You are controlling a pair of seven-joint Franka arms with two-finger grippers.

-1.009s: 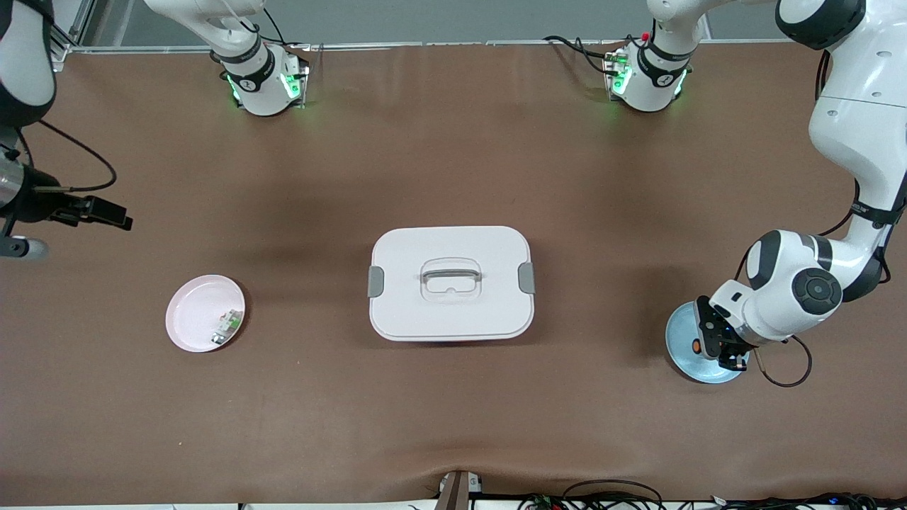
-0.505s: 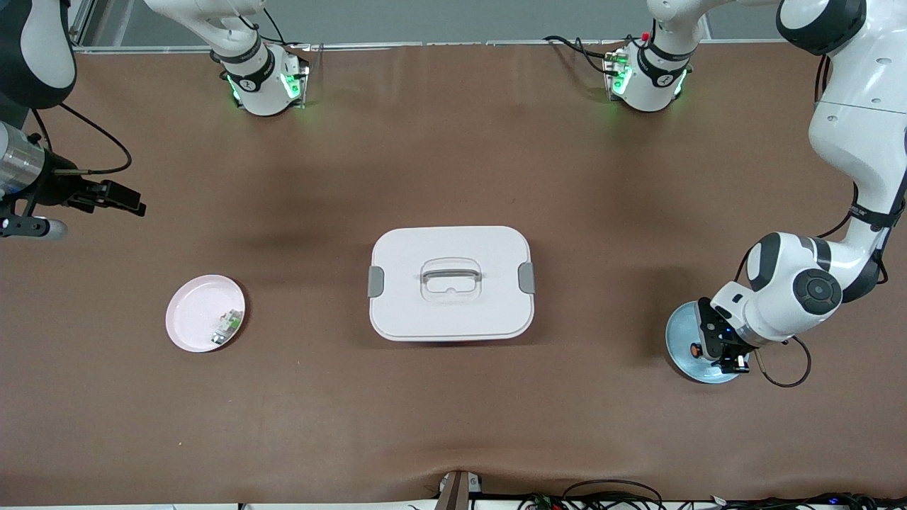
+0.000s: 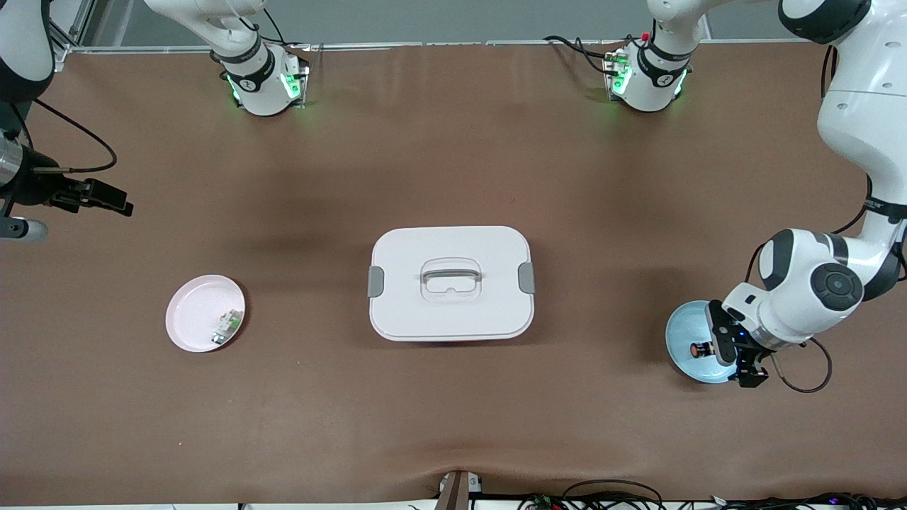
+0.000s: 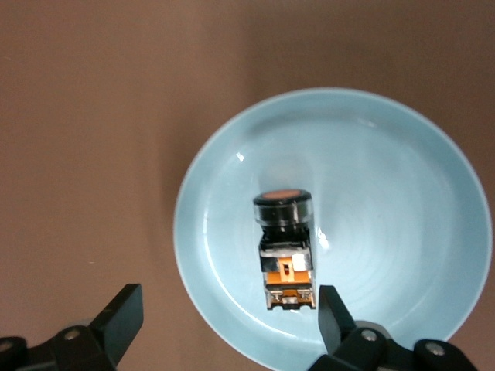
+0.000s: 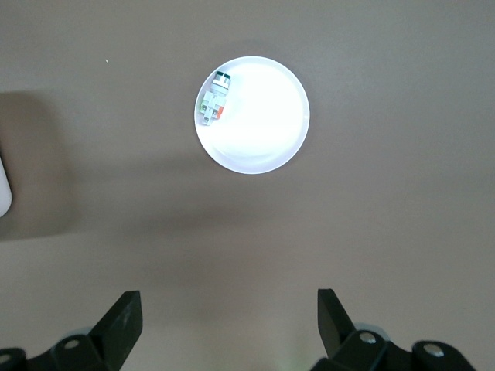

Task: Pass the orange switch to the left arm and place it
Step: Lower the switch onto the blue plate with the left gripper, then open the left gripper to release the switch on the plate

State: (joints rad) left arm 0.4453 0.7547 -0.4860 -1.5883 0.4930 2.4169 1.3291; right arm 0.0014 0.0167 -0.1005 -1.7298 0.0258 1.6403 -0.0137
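The orange switch (image 3: 701,349) lies on its side in a blue plate (image 3: 682,329) toward the left arm's end of the table. My left gripper (image 3: 738,352) hangs low over that plate's edge, open and empty. In the left wrist view the switch (image 4: 285,249) lies in the plate (image 4: 387,185), with my left gripper (image 4: 228,325) open and one finger (image 4: 334,313) just beside the switch's end. My right gripper (image 3: 106,200) hangs high over the table at the right arm's end, open and empty (image 5: 228,321). The white box (image 3: 451,283) stands mid-table between the plates.
A pink plate (image 3: 198,308) holds a small green-and-white part (image 3: 227,326) toward the right arm's end; the right wrist view shows the plate (image 5: 263,131) and the part (image 5: 213,100) far below. Cables lie along the table's front edge.
My left gripper has opened and risen off the switch, so the switch now shows fully. My right gripper has swayed slightly at the table's end.
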